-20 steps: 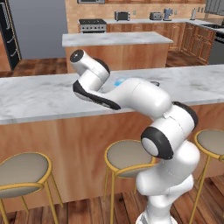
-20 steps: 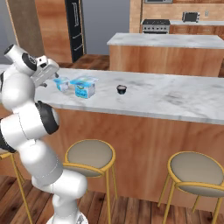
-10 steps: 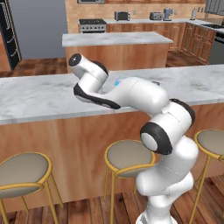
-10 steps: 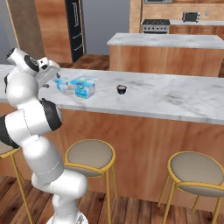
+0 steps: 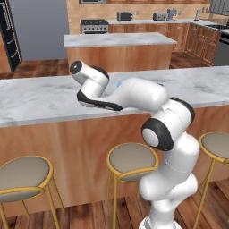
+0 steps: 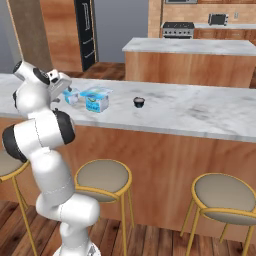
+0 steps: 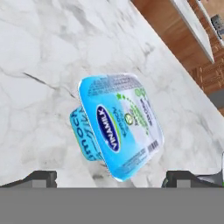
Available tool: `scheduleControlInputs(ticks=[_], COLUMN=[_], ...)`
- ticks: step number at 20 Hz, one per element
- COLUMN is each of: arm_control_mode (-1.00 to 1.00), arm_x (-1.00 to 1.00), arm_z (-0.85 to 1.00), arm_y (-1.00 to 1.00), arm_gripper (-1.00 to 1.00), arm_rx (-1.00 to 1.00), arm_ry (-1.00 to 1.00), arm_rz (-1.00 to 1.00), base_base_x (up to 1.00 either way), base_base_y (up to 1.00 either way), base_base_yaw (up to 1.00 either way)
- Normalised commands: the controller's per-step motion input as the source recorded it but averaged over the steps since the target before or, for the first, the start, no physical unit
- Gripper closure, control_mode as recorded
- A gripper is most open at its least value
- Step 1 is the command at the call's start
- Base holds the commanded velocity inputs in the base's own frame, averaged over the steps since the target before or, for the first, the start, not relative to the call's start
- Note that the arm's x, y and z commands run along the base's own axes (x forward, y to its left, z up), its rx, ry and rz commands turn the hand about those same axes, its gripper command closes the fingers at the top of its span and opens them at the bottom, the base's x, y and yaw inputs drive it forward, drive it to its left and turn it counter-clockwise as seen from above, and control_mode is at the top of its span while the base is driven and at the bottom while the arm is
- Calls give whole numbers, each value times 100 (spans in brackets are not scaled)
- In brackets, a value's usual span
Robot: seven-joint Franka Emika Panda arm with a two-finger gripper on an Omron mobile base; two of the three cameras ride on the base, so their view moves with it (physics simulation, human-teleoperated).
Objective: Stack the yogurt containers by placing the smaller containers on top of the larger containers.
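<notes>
The hand (image 7: 109, 177) hangs with its fingers spread wide, gripping nothing. Right ahead of it, between the fingertips' lines, a yogurt cup (image 7: 117, 124) sits on the marble bench (image 7: 39, 52): light blue, with a flanged rim and a lid bearing a dark blue oval label and a green mark.

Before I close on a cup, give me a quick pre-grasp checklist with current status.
1. Gripper open, nothing held: ok.
2. Smaller cup standing free on the counter: ok.
3. Larger cup beside it, nothing on its top: ok.
4. A cup framed between the finger tips in the hand view: ok.
5. That framed cup is the smaller one: ok.
6. Dark bowl apart from both cups: ok.
</notes>
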Motion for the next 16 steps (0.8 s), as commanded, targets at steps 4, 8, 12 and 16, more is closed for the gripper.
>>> scheduleControlInputs(ticks=[4,8,12,16], arm_control_mode=[-100,-100,-100,-100], arm_x=[33,35,37,34], arm_z=[-10,-5,0,-4], arm_y=[9,10,10,13], arm_gripper=[-100,-100,-100,-100], arm_rx=[0,0,0,0], arm_ry=[0,0,1,0], arm_rz=[0,0,0,0], base_base_x=[0,0,0,0], base_base_y=[0,0,0,0], base_base_yaw=[0,0,0,0])
